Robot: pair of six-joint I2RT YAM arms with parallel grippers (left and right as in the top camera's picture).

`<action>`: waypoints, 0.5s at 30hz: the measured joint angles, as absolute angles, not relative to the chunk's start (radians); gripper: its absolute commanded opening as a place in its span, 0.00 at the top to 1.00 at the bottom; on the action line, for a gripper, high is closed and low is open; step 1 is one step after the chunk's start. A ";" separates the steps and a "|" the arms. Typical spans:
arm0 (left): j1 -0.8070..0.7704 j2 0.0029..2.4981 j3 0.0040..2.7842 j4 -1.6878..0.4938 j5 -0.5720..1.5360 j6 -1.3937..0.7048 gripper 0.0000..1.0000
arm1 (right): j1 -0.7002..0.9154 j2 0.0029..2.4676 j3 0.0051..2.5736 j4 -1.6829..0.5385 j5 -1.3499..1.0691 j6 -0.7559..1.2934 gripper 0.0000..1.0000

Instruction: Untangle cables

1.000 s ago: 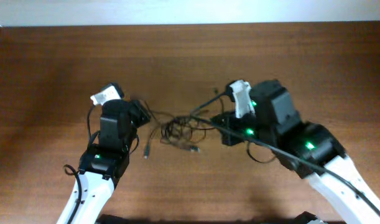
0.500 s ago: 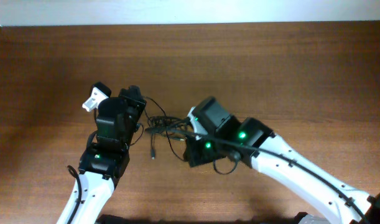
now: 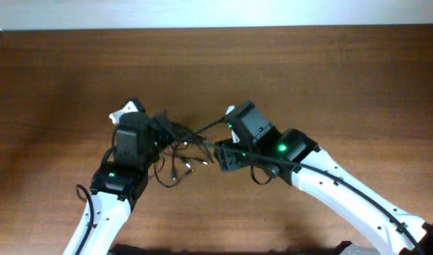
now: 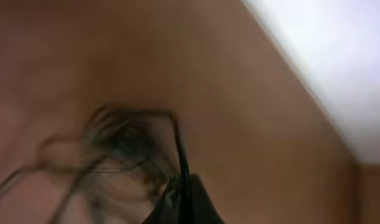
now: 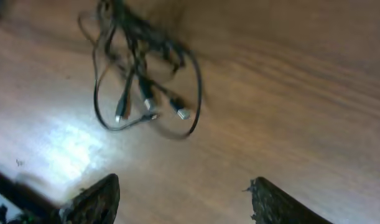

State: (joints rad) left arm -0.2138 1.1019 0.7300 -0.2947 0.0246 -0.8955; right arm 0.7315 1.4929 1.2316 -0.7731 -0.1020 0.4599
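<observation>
The cables (image 3: pixel 182 150) hang as a loose black tangle above the brown table between the two arms, with plug ends trailing toward the front. In the right wrist view the cables (image 5: pixel 142 74) sit ahead of the fingers, their metal plug tips (image 5: pixel 180 114) hanging above the wood. My right gripper (image 3: pixel 222 153) (image 5: pixel 183 200) stands open just right of the tangle with nothing between its fingers. My left gripper (image 3: pixel 156 130) (image 4: pixel 182 194) is shut on one black cable strand (image 4: pixel 177 146) at the tangle's left side; that view is blurred.
A brown wooden table (image 3: pixel 329 78) spreads wide on all sides. A pale wall runs along the table's far edge (image 3: pixel 216 27). Thicker black arm cables run along the right arm (image 3: pixel 308 166) and the left arm (image 3: pixel 85 195).
My right gripper has opened and let go of the cables, shifting down and a little left and toward the front. The tangle has dropped and spread toward the front. My left gripper has moved right, still holding its strand.
</observation>
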 measured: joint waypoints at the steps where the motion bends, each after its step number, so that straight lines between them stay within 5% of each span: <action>1: -0.213 1.107 0.726 -0.419 0.031 -0.882 1.00 | 0.714 1.493 1.232 -0.773 -0.101 0.460 0.26; 3: -0.214 1.137 0.720 -0.516 0.030 -0.874 1.00 | 0.698 1.493 1.232 -0.774 -0.102 0.460 0.04; 4: -0.214 1.155 0.706 -0.542 0.030 -0.870 1.00 | 0.690 1.493 1.232 -0.776 -0.102 0.461 0.01; 11: -0.359 1.124 0.573 -0.561 0.082 -0.851 1.00 | 0.585 1.482 1.235 -0.834 -0.101 0.457 0.02; 15: -0.382 0.820 0.568 -0.582 0.086 -0.738 1.00 | 0.586 1.482 1.235 -0.841 -0.101 0.456 0.02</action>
State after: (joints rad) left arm -0.3817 0.8200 0.5678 -0.5819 0.0864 -0.7376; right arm 0.5861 1.4818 1.2346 -0.8406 -0.1009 0.4564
